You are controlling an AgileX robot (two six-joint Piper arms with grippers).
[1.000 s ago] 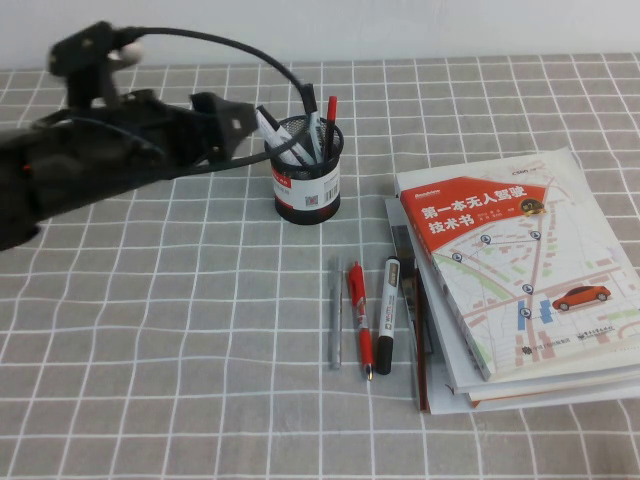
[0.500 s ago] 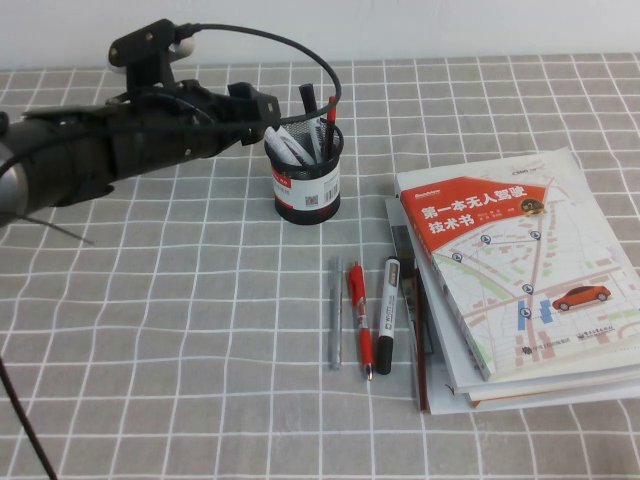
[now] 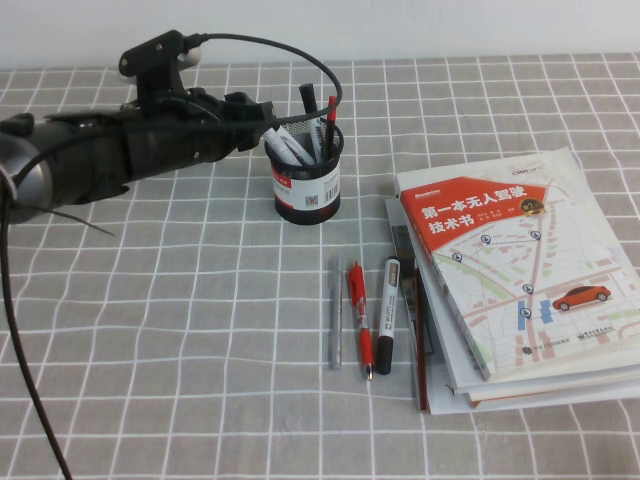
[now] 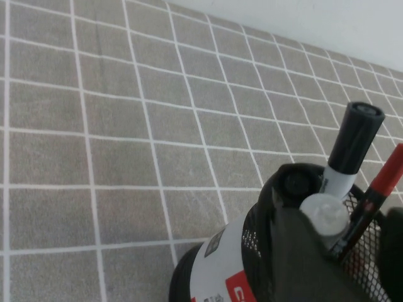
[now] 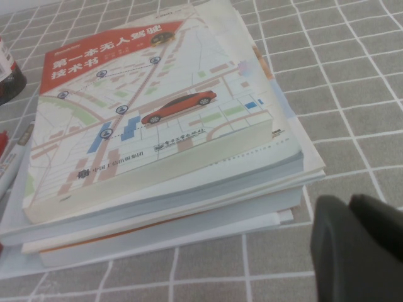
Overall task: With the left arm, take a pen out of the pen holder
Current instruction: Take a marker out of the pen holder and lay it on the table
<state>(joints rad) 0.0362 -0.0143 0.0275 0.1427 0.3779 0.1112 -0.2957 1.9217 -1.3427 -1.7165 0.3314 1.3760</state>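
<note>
A black mesh pen holder [image 3: 308, 190] stands on the checked cloth with a white marker [image 3: 287, 148], a black-capped marker [image 3: 310, 105] and a red pen [image 3: 330, 115] in it. My left gripper [image 3: 272, 128] reaches in from the left, at the holder's rim among the pen tops. In the left wrist view the left gripper [image 4: 343, 233] is over the holder [image 4: 214, 264]. One finger [image 4: 302, 258] touches the white pen's cap [image 4: 324, 217]. The other finger [image 4: 393, 248] stands apart beyond the red pen [image 4: 384, 179]. My right gripper [image 5: 359, 251] hangs shut beside the books, holding nothing.
A grey pen [image 3: 336, 310], a red pen [image 3: 360, 315] and a black marker [image 3: 386, 315] lie side by side in front of the holder. A stack of books [image 3: 510, 270] fills the right side of the table, and it shows close up [image 5: 157, 126] in the right wrist view.
My left arm has swung right and up to the holder's rim. Its fingers have narrowed around the pen tops. The pens on the table and the books have not moved.
</note>
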